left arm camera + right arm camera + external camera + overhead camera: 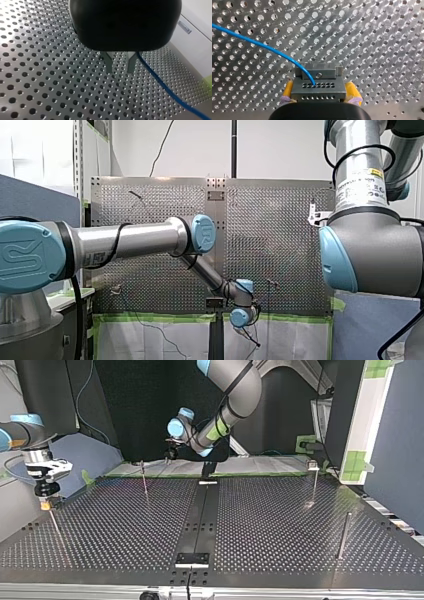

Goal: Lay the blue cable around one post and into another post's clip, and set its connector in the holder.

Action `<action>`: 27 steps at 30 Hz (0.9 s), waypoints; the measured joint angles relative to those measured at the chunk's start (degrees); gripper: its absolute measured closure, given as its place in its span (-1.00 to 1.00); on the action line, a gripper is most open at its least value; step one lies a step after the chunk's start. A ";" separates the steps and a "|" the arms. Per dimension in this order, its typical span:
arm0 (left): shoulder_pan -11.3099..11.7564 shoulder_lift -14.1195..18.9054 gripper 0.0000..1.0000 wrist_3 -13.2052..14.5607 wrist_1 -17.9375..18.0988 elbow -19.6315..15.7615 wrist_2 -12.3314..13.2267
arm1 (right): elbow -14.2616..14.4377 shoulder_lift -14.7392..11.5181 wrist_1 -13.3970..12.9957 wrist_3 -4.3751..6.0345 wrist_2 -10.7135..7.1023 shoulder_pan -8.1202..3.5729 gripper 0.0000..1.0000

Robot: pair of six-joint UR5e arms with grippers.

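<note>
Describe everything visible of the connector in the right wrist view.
The connector is a grey, metal-looking block with two rows of small holes on its face and a notched far end. It sits between the yellow-padded jaws of my right gripper, above the perforated table. The blue cable enters one hole and arcs away.

Front view looks from behind my left arm (125, 237) and my right arm (370, 250) across the perforated surface (270, 235); top view faces them from opposite; both wrist views sit close above it.
</note>
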 joint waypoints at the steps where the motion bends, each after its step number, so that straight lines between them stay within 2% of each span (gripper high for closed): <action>1: 0.04 0.01 0.40 0.29 -0.10 0.00 -0.31 | 0.00 0.00 0.00 0.00 0.00 0.00 -0.59; 10: 0.22 0.79 0.40 3.94 -1.98 0.00 -4.00 | -0.01 0.00 -0.01 0.00 -0.01 0.00 -0.59; 11: 0.20 1.06 0.36 4.51 -2.08 0.00 -4.57 | -0.01 0.00 0.00 0.00 0.00 0.01 -0.59; 18: 0.16 3.08 0.36 7.81 -2.17 -0.38 -7.88 | -0.01 0.01 -0.02 -0.05 0.00 0.01 -0.59; 23: 0.28 4.87 0.36 10.42 -1.97 -2.14 -10.47 | 0.00 0.03 -0.04 -0.05 0.00 0.01 -0.59; 27: 0.49 6.81 0.36 12.50 -0.51 -4.11 -12.55 | 0.00 0.03 0.07 -0.07 0.00 0.01 -0.59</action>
